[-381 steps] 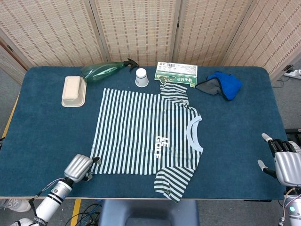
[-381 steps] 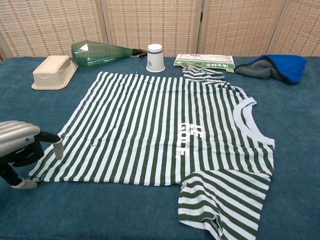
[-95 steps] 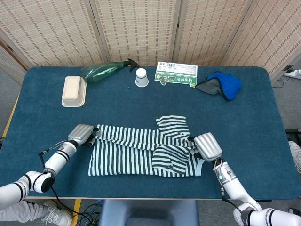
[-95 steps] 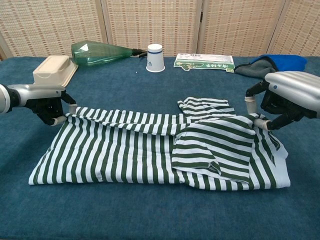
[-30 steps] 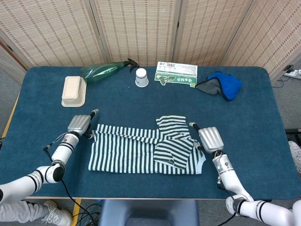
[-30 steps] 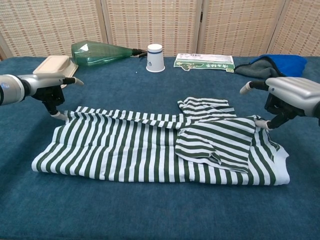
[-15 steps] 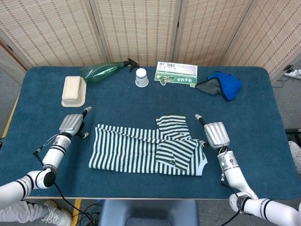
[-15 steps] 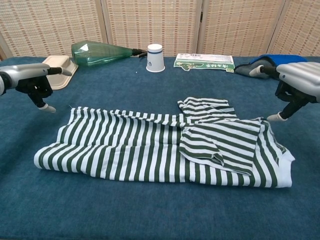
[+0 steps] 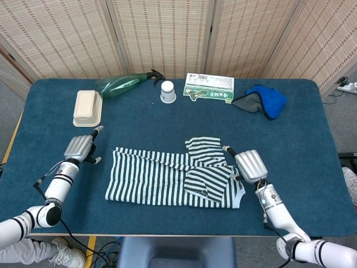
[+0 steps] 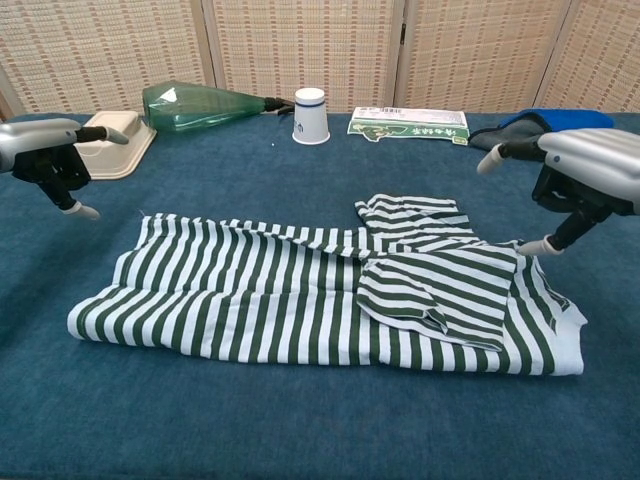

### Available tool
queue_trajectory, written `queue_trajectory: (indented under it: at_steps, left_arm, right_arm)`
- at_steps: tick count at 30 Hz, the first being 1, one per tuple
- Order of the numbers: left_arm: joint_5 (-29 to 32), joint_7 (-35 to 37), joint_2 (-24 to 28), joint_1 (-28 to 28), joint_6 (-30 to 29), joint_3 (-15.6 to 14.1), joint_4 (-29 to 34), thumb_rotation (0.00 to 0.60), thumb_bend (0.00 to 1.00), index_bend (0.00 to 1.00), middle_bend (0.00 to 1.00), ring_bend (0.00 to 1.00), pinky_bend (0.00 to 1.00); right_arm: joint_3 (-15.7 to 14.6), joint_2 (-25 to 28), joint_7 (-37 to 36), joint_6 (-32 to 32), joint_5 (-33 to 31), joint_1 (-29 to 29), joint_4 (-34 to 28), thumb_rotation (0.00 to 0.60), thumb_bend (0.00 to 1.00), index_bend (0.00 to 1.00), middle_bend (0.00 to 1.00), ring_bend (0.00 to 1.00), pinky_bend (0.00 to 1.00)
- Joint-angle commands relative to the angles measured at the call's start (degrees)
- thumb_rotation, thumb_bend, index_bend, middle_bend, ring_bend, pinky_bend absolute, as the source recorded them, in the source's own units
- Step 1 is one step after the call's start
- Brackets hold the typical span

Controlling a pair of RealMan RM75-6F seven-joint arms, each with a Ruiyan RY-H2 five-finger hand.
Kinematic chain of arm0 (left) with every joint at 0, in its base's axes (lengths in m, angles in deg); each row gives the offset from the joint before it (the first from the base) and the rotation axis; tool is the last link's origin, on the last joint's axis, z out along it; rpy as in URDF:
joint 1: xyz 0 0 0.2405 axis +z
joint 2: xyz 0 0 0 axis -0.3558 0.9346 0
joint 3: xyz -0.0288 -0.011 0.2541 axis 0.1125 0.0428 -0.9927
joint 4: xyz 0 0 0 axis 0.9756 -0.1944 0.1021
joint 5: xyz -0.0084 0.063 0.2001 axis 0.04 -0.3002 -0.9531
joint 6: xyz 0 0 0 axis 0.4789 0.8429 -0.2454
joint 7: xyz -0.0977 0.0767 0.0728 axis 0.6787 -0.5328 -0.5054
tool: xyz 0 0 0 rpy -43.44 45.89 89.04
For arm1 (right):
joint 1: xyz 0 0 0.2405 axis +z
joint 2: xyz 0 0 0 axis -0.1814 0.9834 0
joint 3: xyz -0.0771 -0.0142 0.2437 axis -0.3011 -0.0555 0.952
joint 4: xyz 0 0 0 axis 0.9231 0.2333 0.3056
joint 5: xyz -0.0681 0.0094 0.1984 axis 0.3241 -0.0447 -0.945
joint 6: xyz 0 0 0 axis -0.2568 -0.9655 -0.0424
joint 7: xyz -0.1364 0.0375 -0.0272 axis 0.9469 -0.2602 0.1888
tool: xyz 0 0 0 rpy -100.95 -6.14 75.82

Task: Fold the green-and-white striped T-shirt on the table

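A green-and-white striped T-shirt [image 9: 173, 177] lies folded once into a long band near the front of the blue tabletop [image 9: 312, 139], one sleeve turned over its right half. The left robot hand [image 9: 80, 148] hovers just off the shirt's left end, fingers apart, holding nothing. The right robot hand [image 9: 250, 165] hangs by the collar end, also empty with fingers spread, a fingertip near the cloth. Both look placed at the band's ends, probably ready for the next fold.
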Motion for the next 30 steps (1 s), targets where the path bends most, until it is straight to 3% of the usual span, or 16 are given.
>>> queue_trajectory:
  at_steps: [1,9,26,30]
  left_arm:
    - [-0.3,1.3,1.3,1.0,-0.8,0.5,1.7,0.6,0.25,0.0,0.9,0.85,1.0]
    - [-2.6,3.2,3.9,3.6,-2.8,-0.1,5.9,0.6,0.25,0.0,0.9,0.84,1.0]
    - [-3.7,4.7,4.4,5.6,-2.9,-0.9,5.9,0.6,0.25,0.0,0.9,0.84,1.0]
    - [-3.9,4.9,4.1,5.6,-2.7,-0.8,5.8,0.6,0.25,0.0,0.89,0.84,1.0]
  right_arm:
    - [-4.0,3.5,-3.3,0.3,5.1,-0.8,-4.5,0.6,0.1,0.3,0.96,1.0,1.0]
    - [-8.2,4.4,-4.5,2.6,9.5,-0.7,-6.5,0.6,0.16,0.41,0.97,1.0,1.0]
    - [-8.4,1.0,-0.5,7.1,7.3,0.5,-4.3,0.6,0.2,0.43,0.97,1.0,1.0]
    - [-8.4,0.8,0.4,7.4,6.8,0.5,-4.2,0.6,0.25,0.44,0.97,1.0,1.0]
